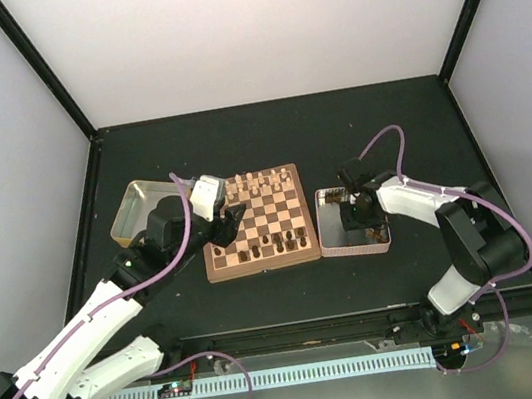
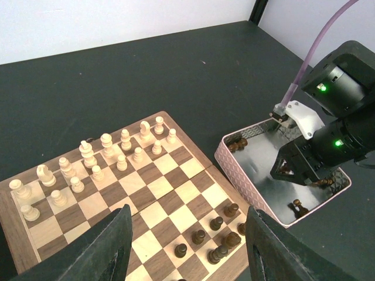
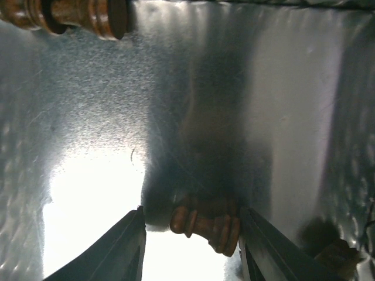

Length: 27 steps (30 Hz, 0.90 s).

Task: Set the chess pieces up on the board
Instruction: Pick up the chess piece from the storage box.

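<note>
1. a dark chess piece (image 3: 205,225) lies on its side in the pink tin (image 2: 243,186), its long axis crosswise, narrow end to the left in the right wrist view.
2. the right gripper (image 3: 190,216) straddles it, jaws partly apart, with a gap at the narrow end.
3. the left gripper (image 2: 188,219) hangs half open and empty over the board (image 2: 161,187).

Cannot tell whether the right gripper (image 3: 191,213) pinches the blurred dark chessman (image 3: 208,228) between its jaws, cropped below. Loses most of a second dark chessman (image 3: 64,14) to the top edge. Too small overhead to name kinds on the board (image 1: 278,214).
</note>
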Tool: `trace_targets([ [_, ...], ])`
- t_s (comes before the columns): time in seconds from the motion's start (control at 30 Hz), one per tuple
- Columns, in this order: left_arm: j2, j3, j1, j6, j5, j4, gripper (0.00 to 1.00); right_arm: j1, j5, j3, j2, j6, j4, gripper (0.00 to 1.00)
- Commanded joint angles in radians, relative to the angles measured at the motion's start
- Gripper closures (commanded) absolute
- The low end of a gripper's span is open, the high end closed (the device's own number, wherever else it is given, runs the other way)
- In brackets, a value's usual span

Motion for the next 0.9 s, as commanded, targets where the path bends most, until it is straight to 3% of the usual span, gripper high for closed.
trace_targets([
  [0.0,0.002,0.007,0.006,0.018,0.01,0.029,0.45,-0.006,-0.06,-0.019,-0.043,0.025,-0.005,0.54],
  [0.67,0.019,0.028,0.005,0.022,0.034,0.033,0.45,-0.005,0.114,0.015,0.042,-0.094,-0.008,0.58],
  [0.87,0.016,0.029,0.006,0.021,0.031,0.029,0.45,-0.005,0.117,0.019,0.061,-0.088,-0.002,0.74],
])
